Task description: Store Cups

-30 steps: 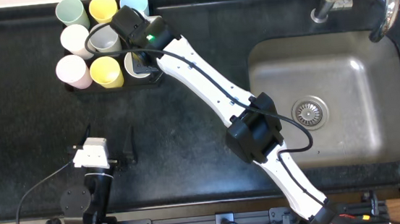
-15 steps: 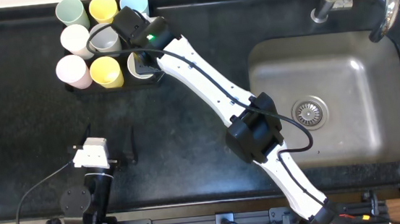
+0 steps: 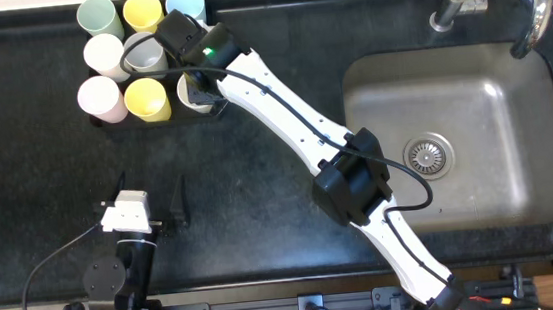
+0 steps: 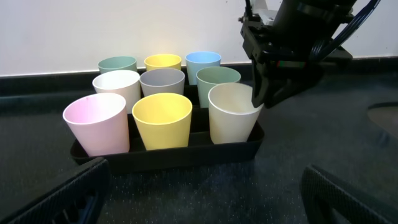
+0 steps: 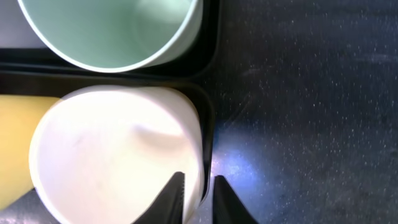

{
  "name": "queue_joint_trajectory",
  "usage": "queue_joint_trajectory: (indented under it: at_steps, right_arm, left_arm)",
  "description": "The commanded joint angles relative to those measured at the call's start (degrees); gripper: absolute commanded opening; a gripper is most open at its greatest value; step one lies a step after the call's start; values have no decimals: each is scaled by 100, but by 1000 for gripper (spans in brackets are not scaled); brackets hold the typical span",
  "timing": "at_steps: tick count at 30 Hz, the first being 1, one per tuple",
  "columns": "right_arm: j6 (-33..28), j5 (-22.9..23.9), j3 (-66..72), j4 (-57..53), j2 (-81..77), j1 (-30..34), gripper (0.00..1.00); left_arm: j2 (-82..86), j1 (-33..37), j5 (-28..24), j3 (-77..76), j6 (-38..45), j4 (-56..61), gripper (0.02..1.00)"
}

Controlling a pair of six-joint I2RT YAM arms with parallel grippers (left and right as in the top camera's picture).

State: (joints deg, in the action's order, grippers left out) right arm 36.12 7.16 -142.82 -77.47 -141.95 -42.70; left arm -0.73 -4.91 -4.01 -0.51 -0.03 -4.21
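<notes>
Right end effector (image 5: 198, 184) is clamping the cream plastic cup (image 5: 106, 149) by its rim — seat it level in the black tray (image 4: 163, 160) before opening.

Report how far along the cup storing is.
Done: eight pastel plastic cups stand in the black rectangular plastic tray. In hand: the right tool pinches the rim of the ninth, a cream plastic cup, in the corner slot. Left: release it and withdraw.
</notes>
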Motion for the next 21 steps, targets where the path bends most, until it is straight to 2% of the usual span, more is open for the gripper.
queue_joint_trajectory:
  at_steps: [1, 6, 9, 14, 16, 21]
  right_arm:
    - [-9, -138, 28, 11, -17, -4, 233]
    - [-7, -341, 28, 39, -15, -2, 325]
    - [-66, -487, 22, 98, 13, 2, 417]
    - [-402, -590, -267, 129, 214, 57, 573]
    - [-586, -577, -448, 129, 398, 98, 592]
    - [-1200, -544, -778, 98, 1145, 321, 833]
  left_arm:
    - [59, -33, 9, 7, -83, -22, 1000]
    - [59, -33, 9, 7, -83, -22, 1000]
    - [59, -33, 9, 7, -83, -22, 1000]
    - [59, -33, 9, 7, -83, -22, 998]
    - [59, -33, 9, 7, -83, -22, 1000]
    - [59, -33, 9, 7, -83, -22, 1000]
